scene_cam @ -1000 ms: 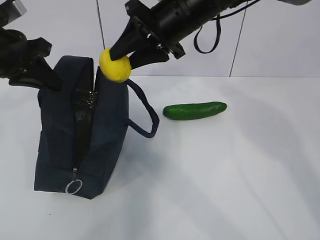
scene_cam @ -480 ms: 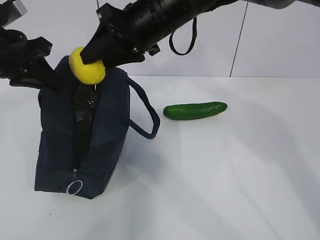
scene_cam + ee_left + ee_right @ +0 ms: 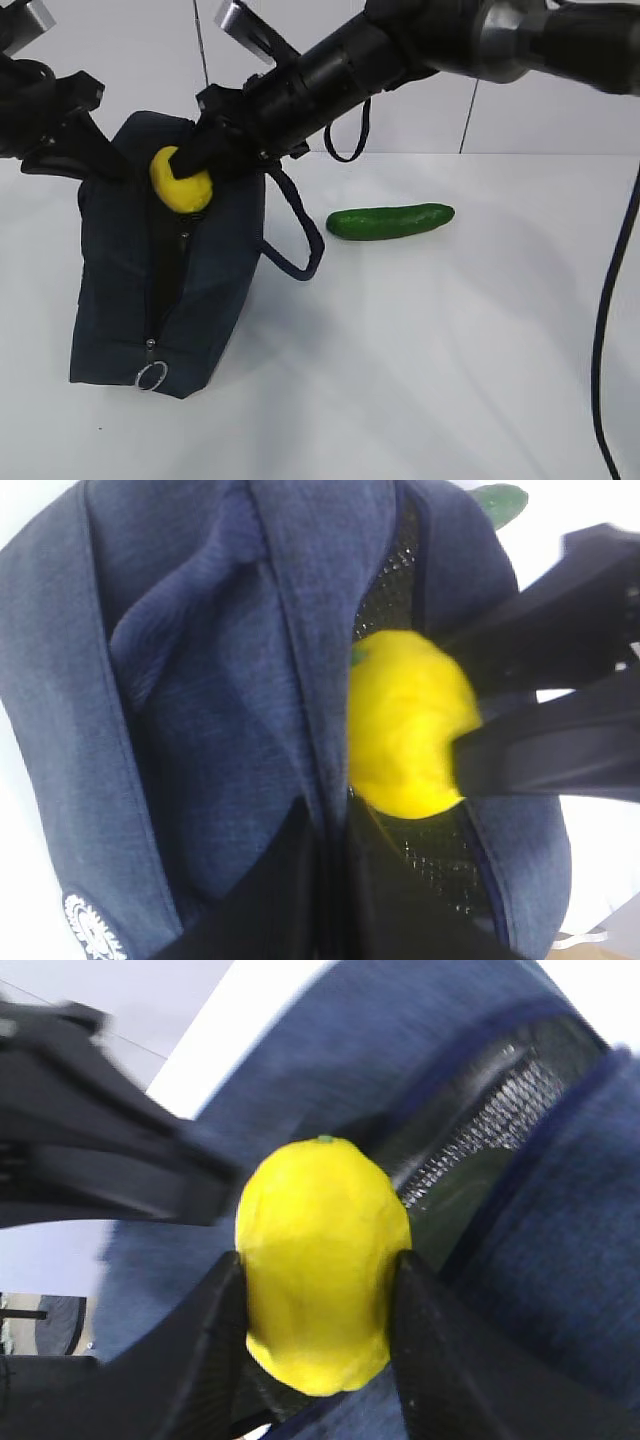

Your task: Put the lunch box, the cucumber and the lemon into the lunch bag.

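Lower now, the lemon (image 3: 180, 181) sits at the lunch bag (image 3: 110, 300) opening, squeezed in the right gripper (image 3: 190, 165). Pinched tight, the left gripper (image 3: 325, 880) holds the bag's edge. Right of the bag lies the cucumber (image 3: 390, 220).

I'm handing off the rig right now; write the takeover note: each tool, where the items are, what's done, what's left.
Right tool: shut on the lemon, holding it at the lunch bag opening, not released.
Left tool: shut, pinching the bag's edge beside the opening.
Cucumber: lying on the table, right of the bag, untouched.
Lunch box: not visible; something dark shows inside the bag, cannot tell what.
Done: bag unzipped and held.
Left: drop the lemon in, then fetch the cucumber.
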Robot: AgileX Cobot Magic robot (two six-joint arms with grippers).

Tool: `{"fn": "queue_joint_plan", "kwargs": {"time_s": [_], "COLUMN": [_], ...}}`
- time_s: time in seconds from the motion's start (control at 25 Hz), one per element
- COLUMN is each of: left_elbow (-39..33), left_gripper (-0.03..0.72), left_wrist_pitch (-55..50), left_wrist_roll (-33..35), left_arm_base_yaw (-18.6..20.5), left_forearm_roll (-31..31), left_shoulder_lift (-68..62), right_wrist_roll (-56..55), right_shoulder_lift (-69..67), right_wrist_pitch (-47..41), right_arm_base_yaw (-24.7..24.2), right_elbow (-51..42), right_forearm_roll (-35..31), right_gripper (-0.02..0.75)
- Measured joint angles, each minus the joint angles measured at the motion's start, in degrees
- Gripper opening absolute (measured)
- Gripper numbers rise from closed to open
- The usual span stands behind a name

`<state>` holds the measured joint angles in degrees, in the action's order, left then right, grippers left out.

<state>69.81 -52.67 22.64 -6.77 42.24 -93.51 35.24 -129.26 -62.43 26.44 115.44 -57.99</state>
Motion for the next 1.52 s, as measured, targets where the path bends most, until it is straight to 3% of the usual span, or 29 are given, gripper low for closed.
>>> {"fn": "queue_joint_plan", "kwargs": {"time_s": [0.24, 0.52, 0.88, 1.12, 1.24, 1.52], "left_elbow": [0.0, 0.0, 0.0, 0.0, 0.0, 0.0], "left_gripper": [0.008, 0.008, 0.008, 0.008, 0.008, 0.008], "left_wrist_pitch": [-0.2, -0.2, -0.2, -0.3, -0.3, -0.3], "left_wrist_roll": [0.0, 0.0, 0.0, 0.0, 0.0, 0.0], "left_arm_base_yaw": [0.0, 0.0, 0.0, 0.0, 0.0, 0.0], "left_forearm_roll": [0.0, 0.1, 0.2, 0.0, -0.1, -0.4], "left_shoulder_lift": [0.0, 0.0, 0.0, 0.0, 0.0, 0.0], "right_wrist_roll": [5.1, 11.6, 13.3, 13.4, 12.0, 5.5], "right_shoulder_lift": [-1.4, -1.4, -1.4, -1.5, -1.5, -1.5], "right_wrist_pitch": [-1.0, -3.2, -6.0, -7.2, -7.4, -8.3], "right_arm_base_yaw": [0.0, 0.1, 0.1, 0.0, -0.1, -0.2], "right_elbow": [0.0, 0.0, 0.5, 6.5, 11.3, 16.9], "right_forearm_roll": [-1.0, -1.2, -0.2, 0.8, 6.8, 31.1], "right_gripper": [0.373, 0.497, 0.508, 0.508, 0.508, 0.508]}}
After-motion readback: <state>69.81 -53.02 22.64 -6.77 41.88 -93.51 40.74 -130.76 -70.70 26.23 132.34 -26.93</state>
